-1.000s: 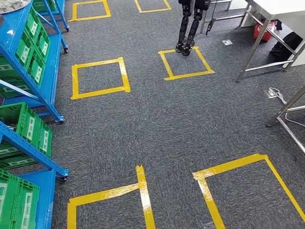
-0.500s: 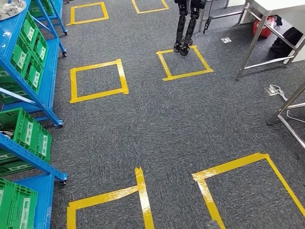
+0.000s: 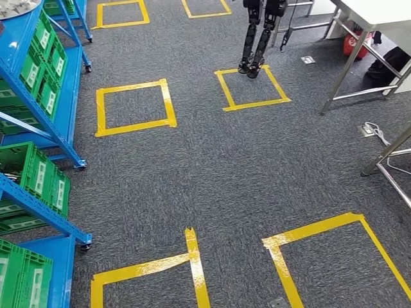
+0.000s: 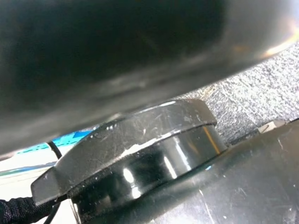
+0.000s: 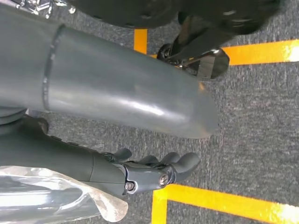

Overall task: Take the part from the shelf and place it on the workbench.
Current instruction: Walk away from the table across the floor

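Observation:
My right hand (image 5: 148, 172) hangs above the grey carpet in the right wrist view. Its thick grey thumb (image 5: 123, 100) and dark fingers (image 5: 176, 163) reach out almost straight. A part in a clear, crinkled plastic bag (image 5: 53, 198) lies at the lower left, close to the camera, and the hand holds nothing. The blue shelf (image 3: 43, 114) stands along the left edge of the head view. A white workbench (image 3: 383, 13) with metal legs stands at the far right.
Green crates (image 3: 41, 179) fill the shelf's levels, with loose grey parts (image 3: 15, 6) on top. Yellow tape squares (image 3: 133, 108) mark the carpet. Another robot's dark legs (image 3: 257, 45) stand in a far square. A floor socket with white cable (image 3: 370, 128) lies near a second table's leg (image 3: 385, 154).
The whole head picture has shifted slightly back and forth, so the camera moved. Nothing on the floor or shelf has moved by itself.

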Motion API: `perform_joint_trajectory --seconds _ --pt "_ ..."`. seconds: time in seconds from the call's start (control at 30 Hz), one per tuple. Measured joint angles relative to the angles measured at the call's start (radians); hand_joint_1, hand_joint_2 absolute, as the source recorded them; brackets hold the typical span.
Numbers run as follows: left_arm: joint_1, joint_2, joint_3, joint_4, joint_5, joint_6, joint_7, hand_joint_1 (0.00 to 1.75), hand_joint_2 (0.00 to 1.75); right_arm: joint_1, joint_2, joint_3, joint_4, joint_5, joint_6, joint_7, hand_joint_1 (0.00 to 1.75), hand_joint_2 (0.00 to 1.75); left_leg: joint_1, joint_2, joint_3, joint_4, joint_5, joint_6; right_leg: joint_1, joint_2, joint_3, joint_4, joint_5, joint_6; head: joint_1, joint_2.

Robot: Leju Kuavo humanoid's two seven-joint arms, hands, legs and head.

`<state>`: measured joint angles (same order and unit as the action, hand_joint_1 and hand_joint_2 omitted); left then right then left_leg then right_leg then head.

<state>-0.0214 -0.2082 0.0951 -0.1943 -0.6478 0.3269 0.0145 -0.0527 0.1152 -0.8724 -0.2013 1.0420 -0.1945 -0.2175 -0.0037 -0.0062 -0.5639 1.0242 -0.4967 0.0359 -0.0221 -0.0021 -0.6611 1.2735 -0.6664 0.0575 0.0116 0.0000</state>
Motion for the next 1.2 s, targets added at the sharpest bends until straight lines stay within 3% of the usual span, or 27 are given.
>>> perform_joint_trajectory --seconds 0.03,0.07,0.13,0.2,0.27,0.4,0.7,0.83,0.9,0.97,1.0,1.03,1.1,1.13,1.2 --pt "0.000 0.000 0.000 0.000 0.000 0.000 0.000 0.00 0.00 0.001 0.000 0.000 0.000 0.000 0.000 0.000 0.00 0.00 -0.003 -0.001 0.004 0.000 -0.004 0.003 0.001 0.000 -0.023 0.029 0.005 -0.002 0.000 0.000" --pt "0.001 0.000 0.000 0.000 0.000 0.000 0.000 0.00 0.00 0.002 0.000 0.000 0.000 0.000 0.000 0.000 0.00 0.00 -0.005 -0.002 0.010 0.000 -0.008 0.004 0.002 0.000 -0.028 0.017 0.032 -0.004 0.001 0.000" --pt "0.002 0.000 0.001 0.000 0.000 0.000 0.000 0.00 0.00 0.002 0.000 0.000 0.000 0.000 0.000 0.000 0.00 0.00 -0.007 -0.004 0.026 0.000 -0.019 0.002 0.006 0.000 0.014 -0.101 0.119 -0.013 0.001 0.000" --pt "0.000 -0.001 0.001 0.000 0.000 0.000 -0.001 0.00 0.00 0.000 -0.001 -0.001 0.000 0.000 0.000 0.000 0.00 0.00 -0.011 -0.005 0.035 0.003 -0.030 -0.006 0.010 0.000 0.064 -0.208 0.165 -0.022 0.001 0.000" --pt "0.000 0.000 0.001 0.000 0.000 0.000 -0.002 0.00 0.00 0.000 -0.002 -0.002 0.000 0.000 0.000 0.000 0.00 0.00 -0.014 -0.005 0.036 0.007 -0.035 -0.011 0.013 0.002 0.082 -0.237 0.166 -0.024 0.000 0.000" --pt "-0.001 0.001 0.001 0.000 -0.004 0.001 -0.011 0.00 0.00 0.003 -0.002 -0.002 0.000 0.001 -0.001 0.000 0.00 0.00 -0.014 -0.005 0.040 0.000 -0.033 -0.006 0.013 0.003 0.083 -0.241 0.164 -0.025 -0.001 0.000" --pt "-0.001 0.000 0.001 0.000 -0.011 0.008 -0.014 0.00 0.00 0.000 -0.001 -0.001 0.000 0.012 -0.008 0.001 0.00 0.00 -0.015 -0.005 0.046 -0.010 -0.033 -0.012 0.012 0.001 0.087 -0.243 0.161 -0.030 0.000 0.000" --pt "-0.001 0.000 0.001 0.000 -0.013 0.010 -0.014 0.00 0.00 -0.001 -0.002 -0.001 0.000 0.020 -0.017 0.001 0.00 0.00 -0.011 -0.007 0.067 -0.052 -0.008 0.008 0.011 -0.002 0.093 -0.252 0.161 -0.017 -0.001 0.000" --pt "0.000 -0.001 0.001 0.000 -0.014 0.010 -0.014 0.00 0.00 -0.001 -0.002 -0.001 0.000 0.024 -0.022 0.000 0.00 0.00 -0.004 -0.010 0.080 -0.076 0.005 0.010 0.010 0.001 0.056 -0.173 0.116 -0.011 0.003 0.000" --pt "0.001 -0.002 0.001 0.000 -0.014 0.011 -0.014 0.00 0.00 0.000 -0.002 -0.001 0.000 0.029 -0.025 0.000 0.00 0.00 -0.001 -0.016 0.081 -0.078 0.006 0.010 0.005 0.002 -0.008 -0.042 0.062 -0.001 0.006 0.000" --pt "0.001 -0.002 0.001 0.000 -0.014 0.011 -0.014 0.00 0.00 0.001 -0.002 0.000 0.000 0.031 -0.026 0.000 0.00 0.00 0.000 -0.022 0.081 -0.077 0.005 0.007 0.001 0.002 -0.029 -0.001 0.055 0.005 0.006 0.000" --pt "0.002 -0.002 0.001 0.000 -0.014 0.011 -0.014 0.00 0.00 0.002 -0.002 0.000 0.000 0.033 -0.026 0.000 0.00 0.00 0.003 -0.030 0.082 -0.075 0.003 0.003 -0.004 0.002 -0.032 0.001 0.068 0.011 0.006 0.000" --pt "0.001 -0.003 0.001 0.000 -0.014 0.010 -0.014 0.00 0.00 0.003 -0.002 0.000 0.000 0.035 -0.027 0.000 0.00 0.00 0.012 -0.051 0.083 -0.062 -0.007 -0.014 -0.018 0.014 0.020 -0.108 0.135 0.026 0.006 0.000" --pt "0.000 -0.002 0.001 0.000 -0.014 0.010 -0.014 0.00 0.00 0.004 -0.001 0.000 0.000 0.035 -0.028 0.000 0.00 0.00 0.016 -0.062 0.079 -0.050 -0.015 -0.025 -0.024 0.039 0.054 -0.173 0.155 0.034 0.010 0.000" --pt "-0.002 -0.002 0.001 0.000 -0.014 0.010 -0.014 0.00 0.00 0.003 0.000 0.000 0.002 0.035 -0.028 0.000 0.00 0.00 0.019 -0.083 0.064 -0.024 -0.028 -0.044 -0.029 0.078 0.094 -0.238 0.158 0.029 0.013 0.000"
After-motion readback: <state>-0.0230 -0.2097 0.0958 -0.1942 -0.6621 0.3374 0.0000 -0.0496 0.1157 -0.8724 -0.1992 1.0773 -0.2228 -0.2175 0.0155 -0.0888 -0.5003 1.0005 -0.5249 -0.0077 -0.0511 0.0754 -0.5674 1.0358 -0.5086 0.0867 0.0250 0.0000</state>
